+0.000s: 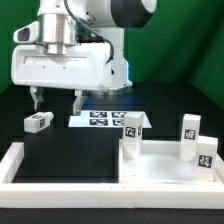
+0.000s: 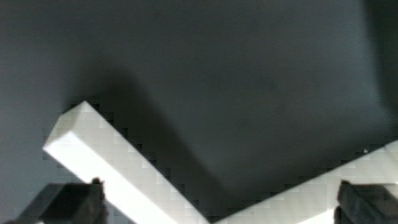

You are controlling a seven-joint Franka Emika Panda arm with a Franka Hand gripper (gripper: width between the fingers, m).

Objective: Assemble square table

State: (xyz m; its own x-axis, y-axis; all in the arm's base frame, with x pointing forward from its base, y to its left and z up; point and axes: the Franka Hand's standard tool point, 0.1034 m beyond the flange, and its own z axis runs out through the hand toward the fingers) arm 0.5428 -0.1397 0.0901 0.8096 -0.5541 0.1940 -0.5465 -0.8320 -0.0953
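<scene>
Square table panel (image 1: pixel 160 165) sits at the exterior view's right of the black surface (image 1: pixel 70 150) with three leg blocks (image 1: pixel 134 127) attached, one (image 1: pixel 38 122) lying apart, while my hand (image 1: pixel 56 98) hovers spread wide and empty, so I judge assembly mostly done.

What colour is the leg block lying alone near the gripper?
White, with a black-and-white tag on its face: the leg block, seen best in the exterior view.
</scene>
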